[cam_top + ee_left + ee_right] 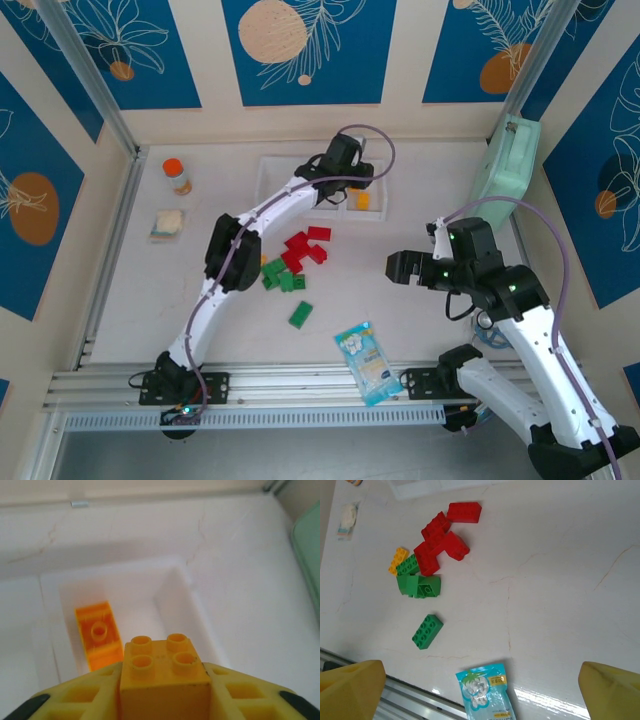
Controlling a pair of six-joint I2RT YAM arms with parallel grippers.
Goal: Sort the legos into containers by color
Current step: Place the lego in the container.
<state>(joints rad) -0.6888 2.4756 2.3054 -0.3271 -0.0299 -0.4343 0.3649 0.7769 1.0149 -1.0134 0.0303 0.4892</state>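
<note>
My left gripper is shut on a yellow lego, studs up, held over the right-hand bin of the white containers. An orange lego lies in that bin, showing as a small orange spot from above. In the top view this gripper hangs over the tray. Red legos, green legos, a lone green lego and a yellow one lie loose on the table. My right gripper hovers open to their right, its fingers far apart.
A blue-white snack packet lies near the front edge. A mint-green case leans at the back right. An orange-capped bottle and a small packet sit at the left. A metal rail runs along the front.
</note>
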